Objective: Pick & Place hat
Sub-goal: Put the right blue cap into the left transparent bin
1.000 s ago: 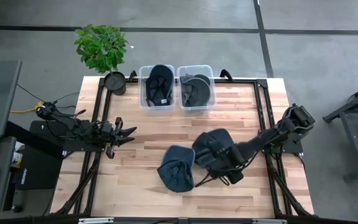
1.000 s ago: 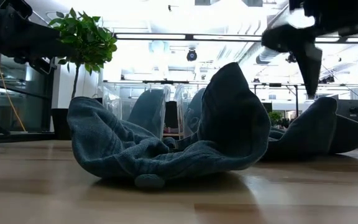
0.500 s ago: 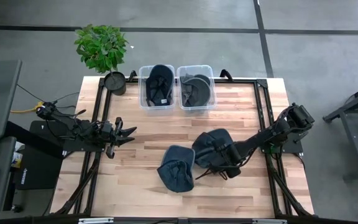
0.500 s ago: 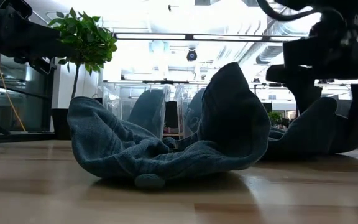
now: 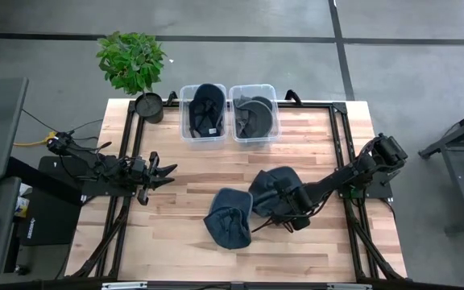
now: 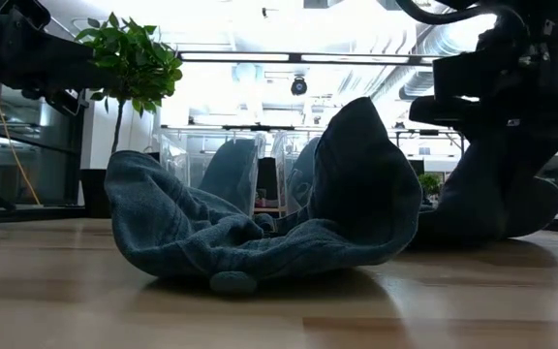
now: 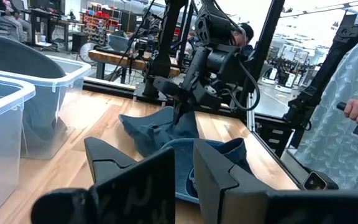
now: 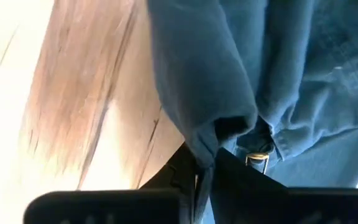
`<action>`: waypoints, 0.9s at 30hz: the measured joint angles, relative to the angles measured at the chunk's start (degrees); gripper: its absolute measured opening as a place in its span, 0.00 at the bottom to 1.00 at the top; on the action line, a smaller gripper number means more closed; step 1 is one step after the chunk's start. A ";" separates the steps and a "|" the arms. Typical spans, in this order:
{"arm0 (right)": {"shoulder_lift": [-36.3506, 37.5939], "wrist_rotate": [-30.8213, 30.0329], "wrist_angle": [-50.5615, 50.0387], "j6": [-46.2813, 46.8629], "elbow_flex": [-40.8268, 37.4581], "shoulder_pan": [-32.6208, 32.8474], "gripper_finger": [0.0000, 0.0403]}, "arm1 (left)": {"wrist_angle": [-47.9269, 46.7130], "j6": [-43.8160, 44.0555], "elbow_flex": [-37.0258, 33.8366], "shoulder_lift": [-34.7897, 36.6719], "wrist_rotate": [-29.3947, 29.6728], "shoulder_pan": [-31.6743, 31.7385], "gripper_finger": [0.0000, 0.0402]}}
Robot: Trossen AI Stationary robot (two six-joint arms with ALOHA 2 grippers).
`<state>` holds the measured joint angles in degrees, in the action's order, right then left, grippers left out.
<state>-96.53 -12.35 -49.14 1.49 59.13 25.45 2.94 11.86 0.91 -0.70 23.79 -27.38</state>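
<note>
Blue denim: two hats [image 5: 274,192] [image 5: 229,217] on table, two bins [image 5: 204,113] [image 5: 254,113].

I see soft, matt blue cloth in both hats [image 5: 229,226] [image 5: 274,190], a pale wood table [image 5: 184,173] with a light sheen, and clear, glossy plastic bins [image 5: 202,113]. My right gripper [image 5: 283,219] looks matt black.
</note>
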 joint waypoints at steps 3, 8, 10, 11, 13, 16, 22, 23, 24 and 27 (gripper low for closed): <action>0.14 -0.46 -0.19 1.49 0.04 -0.30 0.03 | 0.01 0.00 0.00 0.00 0.00 -0.01 0.00; 0.55 -0.95 -1.61 3.05 0.07 -0.35 0.02 | 0.01 0.00 0.00 0.00 0.00 -0.01 0.00; 0.63 -1.21 -3.48 3.38 0.29 -0.33 0.02 | 0.00 0.00 0.00 0.01 0.00 -0.02 0.00; 0.63 -1.90 -4.62 3.89 0.54 -0.24 0.02 | 0.00 0.00 0.00 0.01 0.00 -0.02 0.00; 0.65 -3.03 -7.25 4.22 1.68 0.01 0.02 | 0.02 0.00 0.00 0.01 0.00 0.00 0.00; 0.66 -6.23 -11.59 3.64 4.55 0.50 0.02 | 0.02 0.00 0.00 -0.01 0.00 -0.02 0.00; 0.66 -11.46 -19.00 1.07 11.34 0.59 0.02 | 0.02 0.00 0.00 0.00 0.00 -0.02 0.00; 0.66 -12.64 -20.49 0.51 12.49 0.59 0.02 | 0.02 0.00 0.00 0.00 0.00 0.00 0.00; 0.66 -13.77 -22.36 0.12 13.77 0.59 0.02 | 0.00 0.00 0.00 -0.01 0.00 0.00 0.00; 0.68 -17.51 -26.17 -0.86 18.02 0.59 0.02 | 0.01 0.00 0.00 0.01 0.00 0.00 0.00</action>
<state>-95.85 -29.86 -75.31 0.63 77.16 26.04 2.95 11.86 0.91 -0.70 23.79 -27.38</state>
